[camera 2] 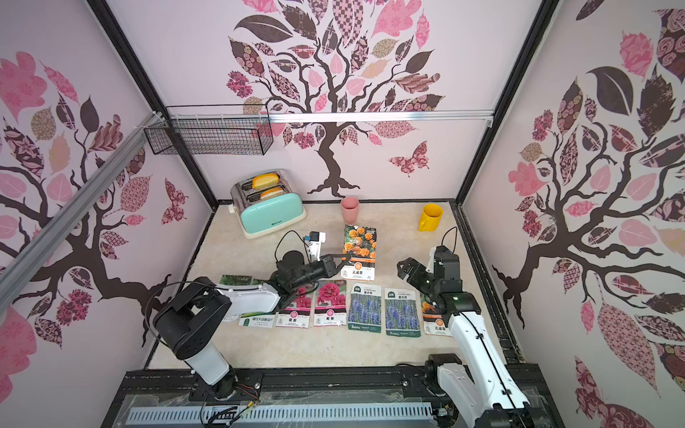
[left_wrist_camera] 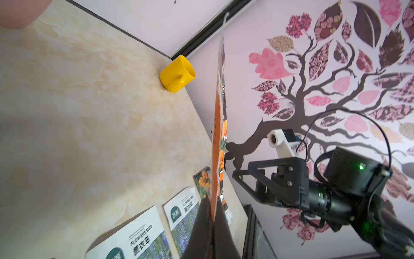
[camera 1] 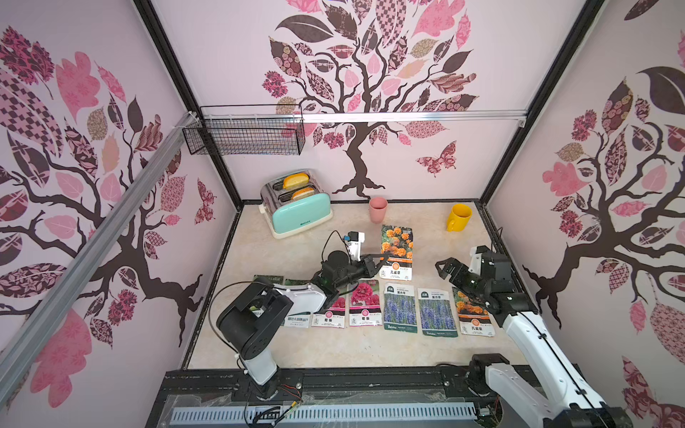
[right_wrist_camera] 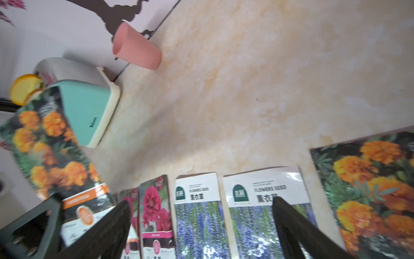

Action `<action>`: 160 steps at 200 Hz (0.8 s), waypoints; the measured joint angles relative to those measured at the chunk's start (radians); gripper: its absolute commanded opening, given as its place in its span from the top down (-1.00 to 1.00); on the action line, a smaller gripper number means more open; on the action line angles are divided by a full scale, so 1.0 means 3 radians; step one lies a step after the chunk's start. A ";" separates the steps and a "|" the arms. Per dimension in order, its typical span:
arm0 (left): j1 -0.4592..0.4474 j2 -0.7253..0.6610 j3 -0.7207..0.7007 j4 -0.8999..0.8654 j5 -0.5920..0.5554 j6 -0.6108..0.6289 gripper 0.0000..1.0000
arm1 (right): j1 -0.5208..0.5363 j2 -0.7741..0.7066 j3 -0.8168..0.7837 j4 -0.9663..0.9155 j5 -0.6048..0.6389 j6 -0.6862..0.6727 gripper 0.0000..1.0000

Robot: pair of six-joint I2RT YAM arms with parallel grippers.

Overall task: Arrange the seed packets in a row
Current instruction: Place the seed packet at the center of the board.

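Note:
Seed packets lie in a row on the marble table: two green packets partly under my left arm, two pink flower packets (camera 1: 365,304), two lavender packets (camera 1: 400,308) and a marigold packet (camera 1: 475,317) partly under my right arm. My left gripper (camera 1: 383,257) is shut on the edge of a second marigold packet (camera 1: 396,248), held above the table behind the row; it shows edge-on (left_wrist_camera: 218,125) in the left wrist view. My right gripper (camera 1: 444,268) hangs open and empty over the row's right end, above a lavender packet (right_wrist_camera: 264,215).
A mint toaster (camera 1: 296,209) with bread stands at the back left. A pink cup (camera 1: 378,209) and a yellow mug (camera 1: 459,218) stand along the back wall. A black wire basket (camera 1: 248,133) hangs on the wall above.

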 measured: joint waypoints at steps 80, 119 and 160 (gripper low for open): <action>-0.0582 0.0443 0.0421 0.0504 -0.0839 -0.1073 1.00 | 0.0022 -0.0729 -0.0629 0.0800 -0.0778 0.0908 -0.82; -0.0730 0.0568 0.0649 0.0647 -0.1064 -0.1286 1.00 | 0.0024 -0.1026 -0.0882 0.1072 -0.0951 0.1165 -0.52; -0.0879 0.0676 0.0715 0.0664 -0.1239 -0.1404 1.00 | 0.0029 -0.1030 -0.0944 0.1292 -0.1011 0.1277 -0.26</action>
